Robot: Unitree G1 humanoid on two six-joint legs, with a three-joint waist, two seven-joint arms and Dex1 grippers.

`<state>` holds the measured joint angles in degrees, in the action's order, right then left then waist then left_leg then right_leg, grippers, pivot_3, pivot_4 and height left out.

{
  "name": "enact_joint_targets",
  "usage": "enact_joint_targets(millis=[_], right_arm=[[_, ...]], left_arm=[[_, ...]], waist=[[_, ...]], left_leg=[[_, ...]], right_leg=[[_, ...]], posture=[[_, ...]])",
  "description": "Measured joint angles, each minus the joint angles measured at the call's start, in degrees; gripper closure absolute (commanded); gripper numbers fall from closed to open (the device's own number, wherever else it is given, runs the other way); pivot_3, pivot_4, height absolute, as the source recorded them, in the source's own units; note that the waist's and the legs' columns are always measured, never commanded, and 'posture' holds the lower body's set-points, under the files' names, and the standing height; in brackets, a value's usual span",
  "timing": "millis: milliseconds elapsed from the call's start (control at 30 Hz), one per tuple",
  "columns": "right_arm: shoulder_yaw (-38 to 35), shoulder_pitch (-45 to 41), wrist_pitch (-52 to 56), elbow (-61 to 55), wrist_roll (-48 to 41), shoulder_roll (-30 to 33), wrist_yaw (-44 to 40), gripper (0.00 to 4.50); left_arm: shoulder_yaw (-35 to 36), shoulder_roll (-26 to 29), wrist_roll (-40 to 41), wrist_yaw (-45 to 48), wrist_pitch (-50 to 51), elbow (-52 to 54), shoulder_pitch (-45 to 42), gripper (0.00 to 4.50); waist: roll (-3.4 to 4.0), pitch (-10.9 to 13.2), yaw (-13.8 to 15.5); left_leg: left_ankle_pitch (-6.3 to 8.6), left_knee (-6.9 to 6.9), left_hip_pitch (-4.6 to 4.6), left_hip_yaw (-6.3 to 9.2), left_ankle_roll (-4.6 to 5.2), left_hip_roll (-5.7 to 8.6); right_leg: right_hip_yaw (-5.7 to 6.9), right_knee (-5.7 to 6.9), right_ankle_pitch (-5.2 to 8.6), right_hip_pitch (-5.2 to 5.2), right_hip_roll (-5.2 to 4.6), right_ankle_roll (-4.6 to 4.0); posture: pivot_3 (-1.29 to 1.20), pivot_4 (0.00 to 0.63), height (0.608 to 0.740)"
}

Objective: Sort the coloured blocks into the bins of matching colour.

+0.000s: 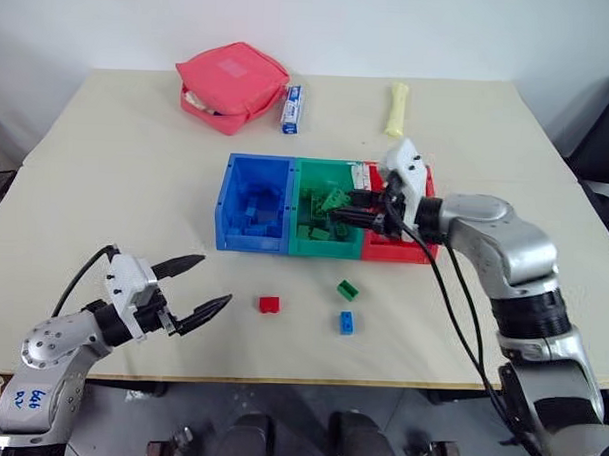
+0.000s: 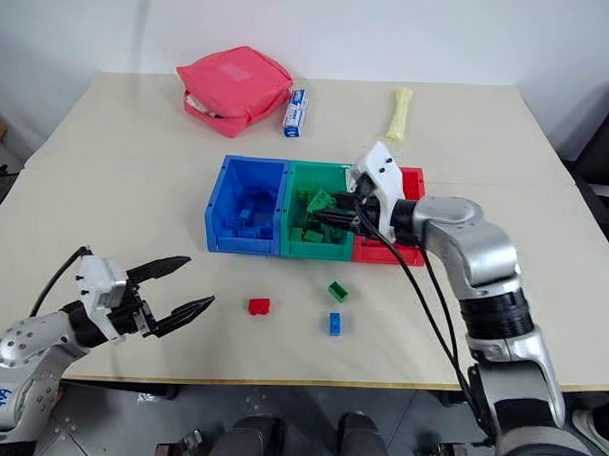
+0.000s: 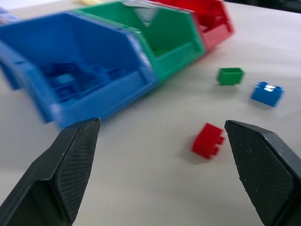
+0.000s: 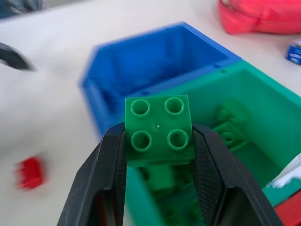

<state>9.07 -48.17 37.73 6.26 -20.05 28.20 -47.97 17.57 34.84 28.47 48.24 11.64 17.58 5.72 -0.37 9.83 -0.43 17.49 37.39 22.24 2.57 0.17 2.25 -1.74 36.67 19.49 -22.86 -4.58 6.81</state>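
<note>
Right gripper (image 4: 159,141): clamped on green block (image 4: 159,128), over green bin (image 1: 306,250), blue bin (image 1: 252,242) at 9 o'clock. Risk: early release, bounce into blue. Left gripper (image 1: 194,286): spread wide, empty, red block (image 1: 270,305) at 3 o'clock.

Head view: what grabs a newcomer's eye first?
The row of blue, green and red bins mid-table, with the right hand over the green one holding a green block. Nearer the front edge, the left hand is open beside a loose red block.
</note>
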Motion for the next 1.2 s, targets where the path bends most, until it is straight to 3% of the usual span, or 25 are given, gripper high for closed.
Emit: enact_joint_targets(millis=[233, 333, 500, 633, 767, 900, 1067, 1200], right_arm=[[-0.57, -1.66, -3.36, 3.76, 3.76, -1.75, 1.95, 0.05], [-3.00, 2.39, -2.96, -2.78, 2.00, 0.03, 0.98, 0.02], [-10.81, 16.73, -6.66, -14.09, -2.52, 5.36, -2.90, 0.02], [-21.20, 29.65, -8.02, -21.12, -5.78, 8.91, -2.99, 0.02], [-30.07, 42.93, -13.85, -23.04, -6.47, 12.03, -6.27, 0.02], [-32.96, 53.98, -23.93, -21.77, -4.12, 16.50, -13.88, 0.02], [-33.47, 55.80, -23.40, -22.24, -3.93, 17.66, -13.85, 0.02], [-27.96, 52.36, -16.06, -25.42, -4.13, 18.82, -10.85, 0.02]], left_arm=[[-0.01, 0.30, -0.69, 0.18, -0.76, -0.76, 0.08, 0.00], [-0.82, 0.32, -0.85, 0.47, -0.81, -1.03, -1.25, 0.00], [-4.70, 1.15, -2.53, 3.11, -2.42, -4.72, -6.15, 0.00], [-6.76, 0.57, -4.23, 4.54, -6.35, -10.04, -11.54, 0.00], [-9.36, -0.39, -5.10, 7.03, -9.85, -14.46, -15.41, 0.00], [-13.35, -0.57, -5.12, 12.17, -10.49, -16.64, -18.83, 0.00], [-16.08, -0.66, -4.63, 17.14, -11.68, -16.96, -22.03, 0.00], [-16.16, -0.42, -2.87, 19.69, -9.78, -17.03, -21.90, 0.00]], waist=[[0.00, 0.00, -0.14], [0.00, 0.00, 0.22], [-0.01, -0.01, 0.48], [-0.01, -0.01, 0.41], [-0.01, -0.01, 0.42], [-0.02, -0.01, 0.24], [-0.02, 0.00, 0.11], [-0.02, 0.00, 0.17]], left_leg=[[-0.05, 0.00, 0.32, -0.14, -0.08, -0.02], [-0.06, 0.04, 0.39, -0.10, -0.08, -0.02], [-0.03, 0.23, 0.45, -0.08, -0.01, 0.02], [-0.04, 0.23, 0.44, -0.11, -0.02, -0.02], [-0.04, 0.20, 0.40, -0.18, -0.02, -0.03], [-0.03, 0.27, 0.25, -0.37, 0.05, -0.04], [0.04, 0.18, -0.27, -0.35, 0.15, -0.12], [0.01, 0.21, -0.23, -0.28, 0.07, -0.12]], right_leg=[[-0.04, 0.36, 0.00, -0.57, 0.02, -0.01], [-0.01, 0.35, 0.00, -0.58, 0.02, -0.01], [0.00, 0.31, 0.00, -0.49, 0.01, 0.00], [-0.02, 0.33, -0.01, -0.48, 0.04, 0.00], [-0.06, 0.34, 0.00, -0.47, 0.08, 0.01], [-0.15, 0.38, -0.02, -0.34, 0.10, 0.03], [-0.18, 0.25, -0.01, 0.24, 0.13, 0.03], [-0.16, 0.23, -0.01, 0.22, 0.10, 0.03]], posture=[[0.00, 0.150, 0.740], [0.00, 0.150, 0.740], [0.00, 0.150, 0.740], [0.00, 0.150, 0.740], [0.00, 0.150, 0.740], [0.00, 0.150, 0.740], [0.00, 0.150, 0.740], [0.00, 0.150, 0.740]])
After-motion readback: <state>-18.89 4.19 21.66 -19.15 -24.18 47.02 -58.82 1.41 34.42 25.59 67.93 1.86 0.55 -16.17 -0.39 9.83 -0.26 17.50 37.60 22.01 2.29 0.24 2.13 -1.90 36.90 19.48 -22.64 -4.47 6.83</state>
